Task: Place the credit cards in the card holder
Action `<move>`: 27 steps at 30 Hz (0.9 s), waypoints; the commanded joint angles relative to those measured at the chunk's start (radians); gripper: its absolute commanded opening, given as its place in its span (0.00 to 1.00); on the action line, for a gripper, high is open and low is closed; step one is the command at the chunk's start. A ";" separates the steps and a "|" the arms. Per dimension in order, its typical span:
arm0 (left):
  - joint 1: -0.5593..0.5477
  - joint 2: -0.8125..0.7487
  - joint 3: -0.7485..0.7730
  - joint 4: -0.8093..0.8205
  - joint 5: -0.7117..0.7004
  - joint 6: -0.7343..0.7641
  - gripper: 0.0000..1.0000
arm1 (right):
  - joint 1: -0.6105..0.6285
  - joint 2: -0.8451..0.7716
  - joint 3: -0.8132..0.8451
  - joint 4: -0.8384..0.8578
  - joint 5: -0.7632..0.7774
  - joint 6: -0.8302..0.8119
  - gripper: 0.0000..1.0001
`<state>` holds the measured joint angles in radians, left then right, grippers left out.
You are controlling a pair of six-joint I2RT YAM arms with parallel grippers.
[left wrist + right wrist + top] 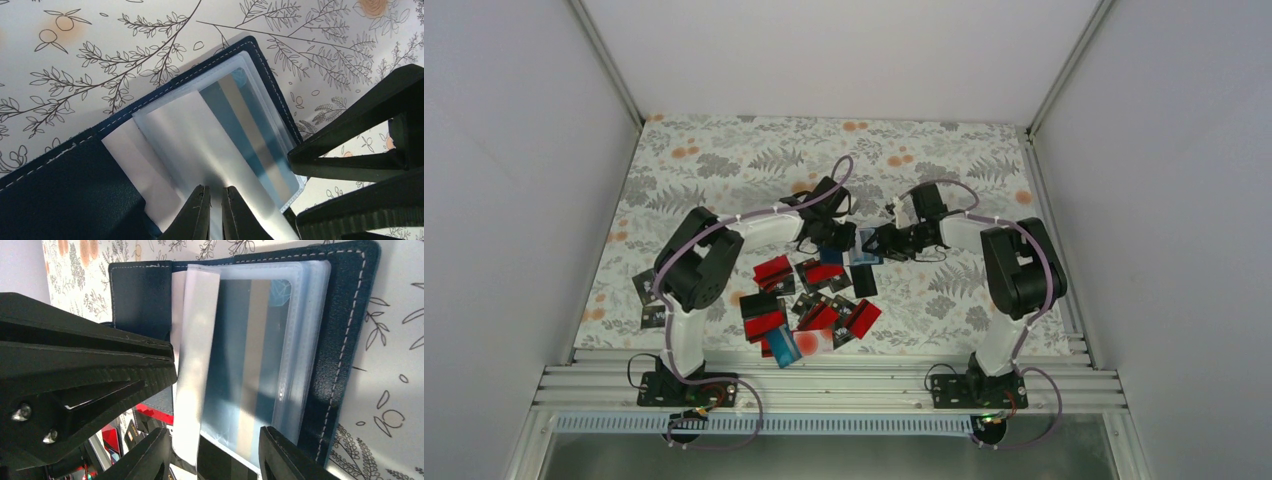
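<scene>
Presses on a clear sleeve [190, 135] of the open card holder [50, 200] mid-table with the left gripper [215, 192], holds the right gripper [215, 432] jaws apart around the light blue card [240, 350], near the heap of credit cards [809, 310].

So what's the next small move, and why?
Probably pull the right gripper back toward the credit cards: its jaws stand open, the light blue card looks seated in the card holder, and the left gripper presses on a sleeve page.

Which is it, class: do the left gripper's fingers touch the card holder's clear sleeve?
Touching. The left wrist view shows the left gripper nearly shut, its fingers pressing on the clear sleeve of the card holder.
</scene>
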<state>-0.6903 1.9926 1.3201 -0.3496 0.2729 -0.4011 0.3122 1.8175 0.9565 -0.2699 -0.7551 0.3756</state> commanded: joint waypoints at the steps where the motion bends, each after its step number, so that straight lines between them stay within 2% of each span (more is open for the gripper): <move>1: -0.005 0.046 -0.011 0.020 -0.005 0.020 0.07 | 0.008 0.016 -0.001 0.018 0.018 -0.001 0.46; 10: -0.006 0.083 -0.016 0.005 -0.053 0.038 0.03 | 0.007 -0.002 -0.001 0.001 0.079 0.003 0.46; 19: -0.006 0.107 -0.047 0.012 -0.086 0.035 0.02 | 0.007 -0.023 -0.002 -0.015 0.135 0.008 0.48; 27: -0.007 0.114 -0.050 0.027 -0.073 0.030 0.02 | 0.007 0.001 -0.013 0.026 0.044 0.021 0.49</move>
<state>-0.6941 2.0468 1.3041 -0.2817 0.2409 -0.3779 0.3141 1.8130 0.9565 -0.2684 -0.6708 0.3851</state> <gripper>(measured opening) 0.025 0.489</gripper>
